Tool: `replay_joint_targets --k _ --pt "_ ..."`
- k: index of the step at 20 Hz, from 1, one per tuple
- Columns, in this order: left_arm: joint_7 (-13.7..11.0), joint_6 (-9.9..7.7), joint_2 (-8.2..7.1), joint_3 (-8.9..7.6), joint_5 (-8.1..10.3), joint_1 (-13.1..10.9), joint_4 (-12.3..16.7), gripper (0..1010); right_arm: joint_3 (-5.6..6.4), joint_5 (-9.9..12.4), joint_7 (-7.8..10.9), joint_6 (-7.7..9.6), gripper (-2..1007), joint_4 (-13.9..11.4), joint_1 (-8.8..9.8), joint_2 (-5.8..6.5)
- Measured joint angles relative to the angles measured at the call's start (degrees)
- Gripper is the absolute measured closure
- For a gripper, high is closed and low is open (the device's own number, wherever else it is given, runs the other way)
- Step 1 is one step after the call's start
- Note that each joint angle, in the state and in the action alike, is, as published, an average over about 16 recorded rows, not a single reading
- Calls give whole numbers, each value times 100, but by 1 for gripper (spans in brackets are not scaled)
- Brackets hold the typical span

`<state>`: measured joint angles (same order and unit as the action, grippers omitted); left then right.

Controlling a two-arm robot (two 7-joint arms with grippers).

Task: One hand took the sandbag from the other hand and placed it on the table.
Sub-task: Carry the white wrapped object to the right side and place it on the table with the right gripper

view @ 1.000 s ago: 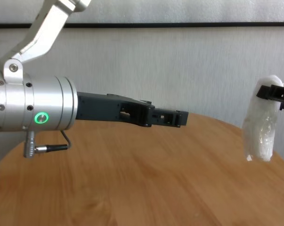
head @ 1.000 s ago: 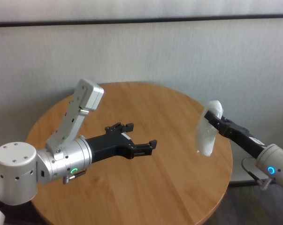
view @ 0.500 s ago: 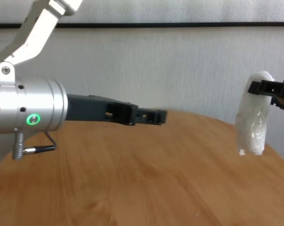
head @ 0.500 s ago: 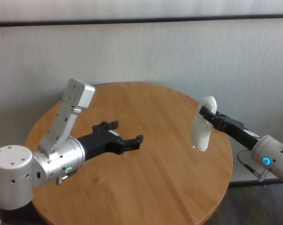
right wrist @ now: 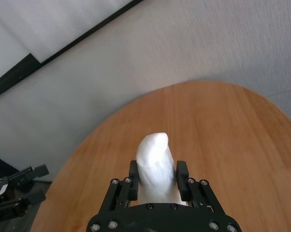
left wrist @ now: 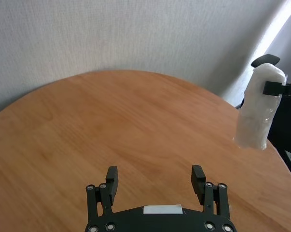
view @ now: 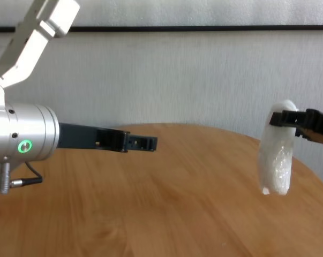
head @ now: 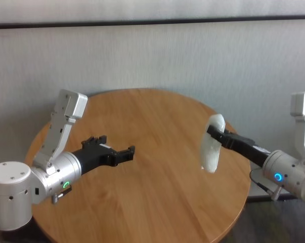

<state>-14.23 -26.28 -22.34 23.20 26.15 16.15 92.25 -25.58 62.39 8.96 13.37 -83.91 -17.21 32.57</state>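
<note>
My right gripper (head: 213, 132) is shut on the top of the sandbag (head: 211, 146), a white crinkly pouch that hangs upright in the air above the right edge of the round wooden table (head: 157, 197). The right wrist view shows the sandbag (right wrist: 154, 150) pinched between the two fingers. My left gripper (head: 116, 147), on the silver wrist with the green ring, is open and empty above the table's left side, well apart from the bag. In the left wrist view its fingers (left wrist: 198, 174) are spread, with the sandbag (left wrist: 256, 118) far off.
A grey textured wall stands close behind the table. The table's right edge (head: 246, 167) lies just under the hanging bag. The left arm's silver elbow link (head: 66, 116) rises over the table's left rim.
My left gripper has drawn back to the left, still open. My right gripper has carried the sandbag a little leftward, in over the table's edge.
</note>
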Motion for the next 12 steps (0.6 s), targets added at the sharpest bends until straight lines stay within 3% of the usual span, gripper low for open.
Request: replay_joint_targets --k 12 --pt "94 -80 70 -47 -66 15 -92 10 -189 -233 -56 500 545 506 -380 -158"
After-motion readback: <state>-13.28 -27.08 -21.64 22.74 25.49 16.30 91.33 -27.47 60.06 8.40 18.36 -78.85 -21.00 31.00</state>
